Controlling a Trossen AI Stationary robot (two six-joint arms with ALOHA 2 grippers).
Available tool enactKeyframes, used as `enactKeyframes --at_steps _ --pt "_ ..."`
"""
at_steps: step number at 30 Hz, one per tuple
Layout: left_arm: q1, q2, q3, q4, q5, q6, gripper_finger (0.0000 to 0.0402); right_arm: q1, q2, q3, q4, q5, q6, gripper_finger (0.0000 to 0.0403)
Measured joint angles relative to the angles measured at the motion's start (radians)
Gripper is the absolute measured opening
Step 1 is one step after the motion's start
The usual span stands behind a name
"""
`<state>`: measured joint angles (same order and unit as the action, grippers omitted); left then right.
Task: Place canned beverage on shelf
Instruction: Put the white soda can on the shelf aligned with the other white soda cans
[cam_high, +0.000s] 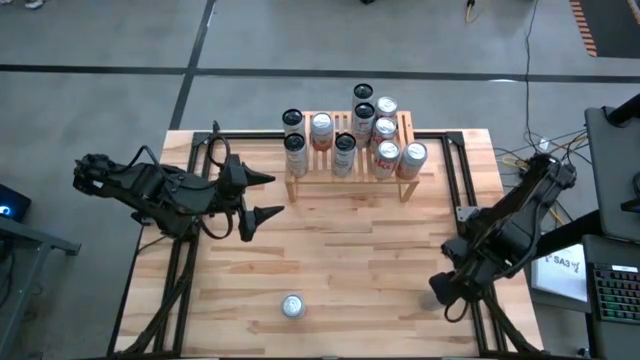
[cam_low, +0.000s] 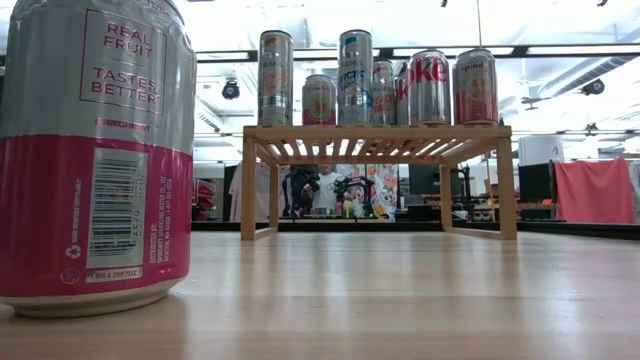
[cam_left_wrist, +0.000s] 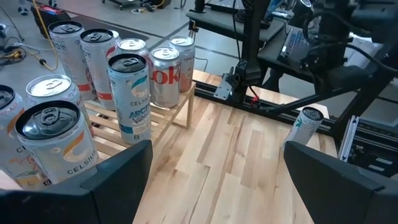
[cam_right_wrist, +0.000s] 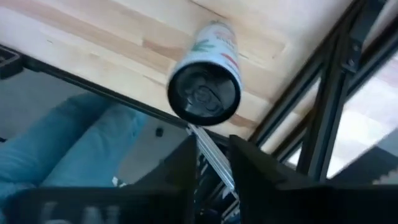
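The shelf (cam_high: 350, 165) stands at the far side of the wooden surface (cam_high: 380, 260) with many cans on its slats. One lone can (cam_high: 292, 306) stands near the front edge. The left gripper (cam_high: 258, 196) hovers just left of the shelf, fingers spread wide and empty. The right gripper (cam_high: 440, 292) hovers above the surface's right front edge, fingers narrow, a white can (cam_right_wrist: 205, 78) just beyond them; whether they touch it I cannot tell.

Glossy metal cans (cam_high: 345, 135) stand on the matt, light wood shelf (cam_high: 352, 178) and tabletop (cam_high: 350, 260).
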<state>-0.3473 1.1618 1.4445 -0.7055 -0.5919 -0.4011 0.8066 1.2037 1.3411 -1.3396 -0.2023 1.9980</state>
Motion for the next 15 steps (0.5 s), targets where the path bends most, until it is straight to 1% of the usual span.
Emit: enactKeyframes --at_steps 4,10,13,15 --pt "0.0 0.0 0.0 0.0 -0.001 0.0 0.035 0.0 0.015 -0.003 0.0 -0.039 0.019 0.0153" --pt "0.0 0.004 0.0 0.003 -0.004 0.011 0.035 0.0 0.05 -0.003 -0.005 -0.033 0.07 0.0287" --pt "0.0 0.011 0.0 0.005 -0.005 0.011 0.035 0.0 0.079 -0.003 -0.004 -0.034 0.014 0.0336" --pt "0.0 0.019 0.0 0.003 -0.009 0.011 0.035 0.0 0.094 -0.004 -0.002 -0.039 -0.01 0.0357"
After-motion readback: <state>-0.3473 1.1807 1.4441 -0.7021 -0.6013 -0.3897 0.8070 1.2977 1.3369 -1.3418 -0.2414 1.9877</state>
